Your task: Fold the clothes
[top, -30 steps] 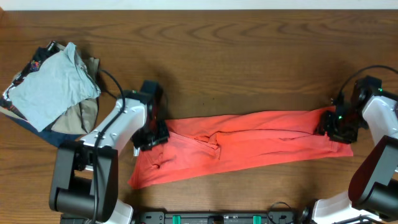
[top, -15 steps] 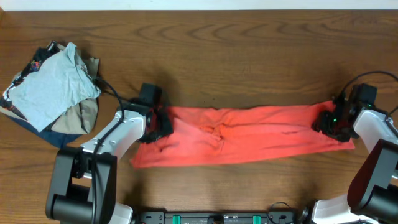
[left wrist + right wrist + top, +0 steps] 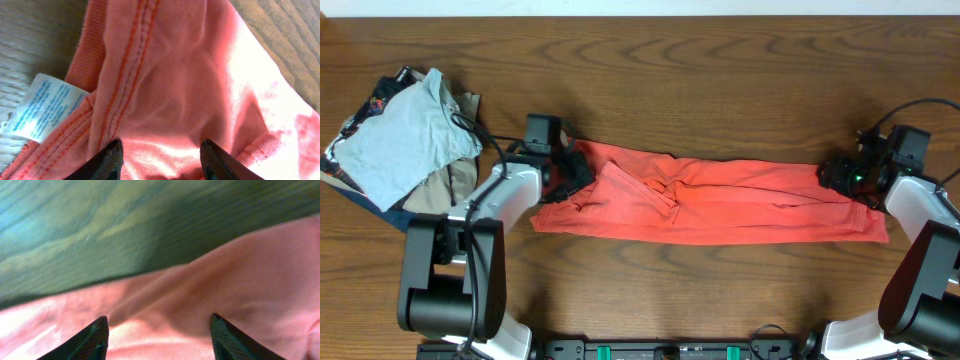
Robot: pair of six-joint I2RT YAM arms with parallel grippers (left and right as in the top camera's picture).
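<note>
The red shirt (image 3: 710, 200) now lies as a long folded band mid-table (image 3: 720, 80), and the left gripper (image 3: 160, 157) and right gripper (image 3: 157, 335) have spread their jaws apart, so this fold looks done.

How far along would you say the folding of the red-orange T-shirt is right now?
Done: the red-orange cotton T-shirt looks folded lengthwise into a long narrow band across the wooden table. In hand: the left claw and right claw stand open over its two ends, gripping nothing. Left: folding the band crosswise into a compact packet.
</note>
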